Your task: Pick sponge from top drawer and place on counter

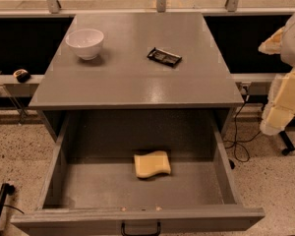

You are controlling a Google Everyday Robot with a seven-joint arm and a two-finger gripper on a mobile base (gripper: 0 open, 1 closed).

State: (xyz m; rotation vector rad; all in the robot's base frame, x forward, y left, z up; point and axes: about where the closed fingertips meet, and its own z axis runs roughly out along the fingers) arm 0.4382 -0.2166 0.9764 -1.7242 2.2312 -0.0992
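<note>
Counter (137, 77), sponge (152, 164) in drawer (108, 191), jaws right

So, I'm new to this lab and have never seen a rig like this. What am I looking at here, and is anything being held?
There is only one picture. Its camera looks down at a grey cabinet from the front, but where it is mounted isn't recorded. The pale yellow blocky thing at the right edge is the robot's gripper, which works as its hand. It hangs beside the cabinet without touching it. The flat top is the counter, and on it are a white bowl and a small dark flat item. Below it, the drawer is pulled open, with a yellow sponge lying on its floor. The sponge is not in the gripper, so it has not been picked up yet.
</note>
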